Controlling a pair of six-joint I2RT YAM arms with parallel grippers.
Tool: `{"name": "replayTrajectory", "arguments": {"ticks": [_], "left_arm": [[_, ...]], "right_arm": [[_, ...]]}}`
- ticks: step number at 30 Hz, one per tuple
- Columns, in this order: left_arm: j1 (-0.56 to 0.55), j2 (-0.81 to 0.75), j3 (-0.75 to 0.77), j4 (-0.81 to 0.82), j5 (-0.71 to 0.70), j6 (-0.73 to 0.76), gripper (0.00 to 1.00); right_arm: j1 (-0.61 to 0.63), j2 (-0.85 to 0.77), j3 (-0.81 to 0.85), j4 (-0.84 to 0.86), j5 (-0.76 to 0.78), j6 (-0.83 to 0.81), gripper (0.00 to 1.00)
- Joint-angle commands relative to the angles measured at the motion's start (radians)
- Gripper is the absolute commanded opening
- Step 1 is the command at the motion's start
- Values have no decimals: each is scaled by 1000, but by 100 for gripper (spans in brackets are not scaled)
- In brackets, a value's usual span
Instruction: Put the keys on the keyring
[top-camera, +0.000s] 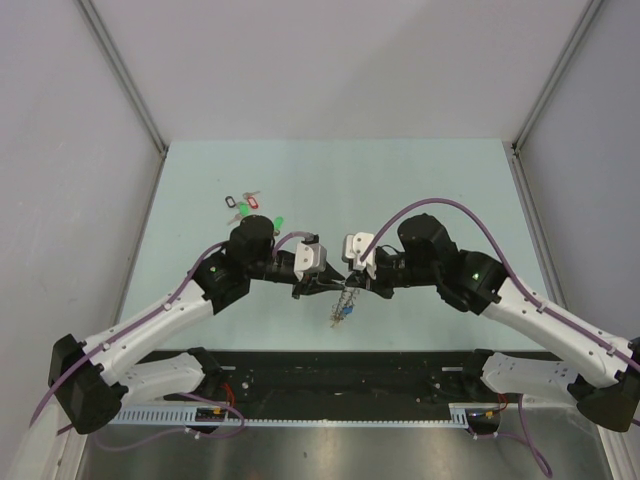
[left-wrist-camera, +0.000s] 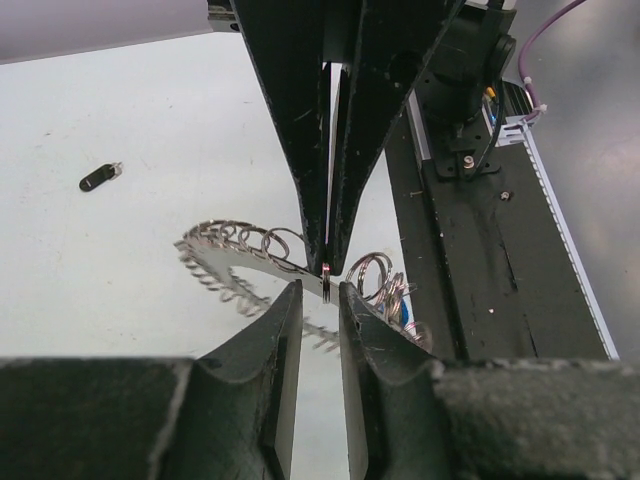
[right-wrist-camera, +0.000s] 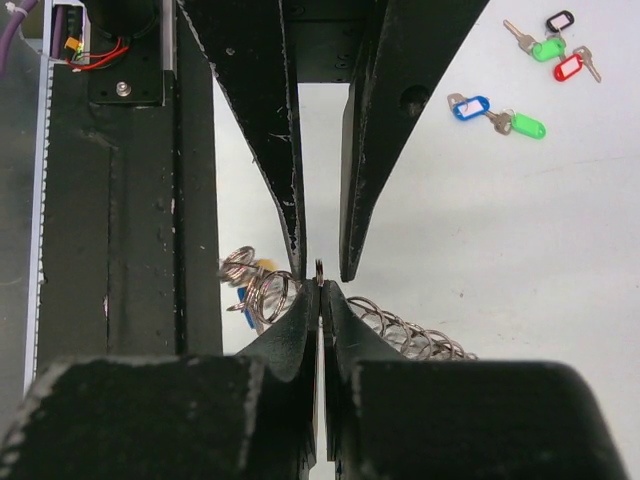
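While the right tool (right-wrist-camera: 319, 292) pinches the keyring (right-wrist-camera: 400, 335), the left tool (left-wrist-camera: 320, 290) straddles it.

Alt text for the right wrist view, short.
Right gripper shut on a loop of the coiled keyring, facing the left gripper tip to tip, its jaws apart. Keys with blue, green, red and black tags lie loose on the table.
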Motion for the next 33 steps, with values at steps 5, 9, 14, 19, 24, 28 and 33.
{"name": "replayTrajectory", "arguments": {"ticks": [5, 9, 14, 19, 24, 28, 33], "left_arm": [[-9, -3, 22, 14, 32, 7, 25], [-9, -4, 23, 19, 33, 1, 21], [-9, -3, 25, 23, 38, -12, 9], [-9, -9, 2, 118, -14, -118, 0], [-9, -61, -105, 362, -66, -287, 0], [-9, -99, -145, 448, -108, -331, 0], [-9, -113, -173, 519, -122, -383, 0]], "right_arm": [[0, 8, 55, 47, -33, -8, 0], [1, 11, 56, 47, -39, -8, 0], [4, 22, 65, 31, -48, -11, 0], [-6, 8, 65, 33, -5, 36, 12], [-45, -84, 64, 62, 24, 117, 40], [-75, -122, 36, 97, 67, 174, 42], [-100, -139, 3, 122, 93, 209, 42]]}}
